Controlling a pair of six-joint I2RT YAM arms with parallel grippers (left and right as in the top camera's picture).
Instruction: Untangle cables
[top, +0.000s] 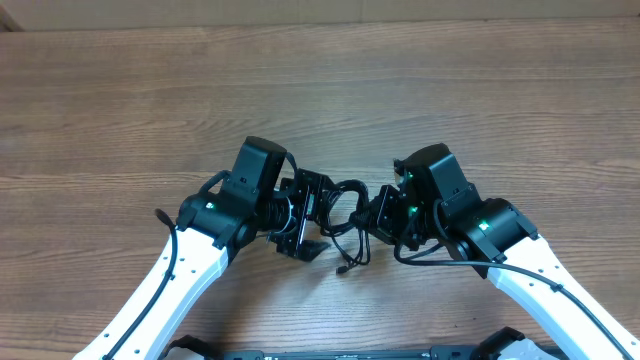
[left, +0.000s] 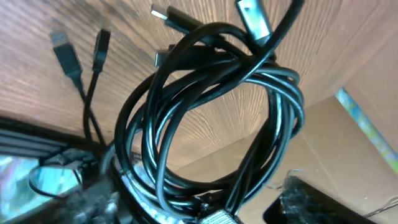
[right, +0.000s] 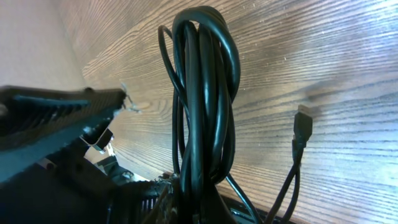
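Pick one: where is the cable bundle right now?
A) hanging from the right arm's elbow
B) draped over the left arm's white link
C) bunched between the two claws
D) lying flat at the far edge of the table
C: the overhead view shows the cables looped in the gap between the left claw and the right claw, clear of both white arm links.

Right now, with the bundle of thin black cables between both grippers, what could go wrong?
The thin black cables loop through each other, so pulling may tighten the tangle. The loose plug ends could catch in a loop. The left gripper and right gripper are close and might collide.
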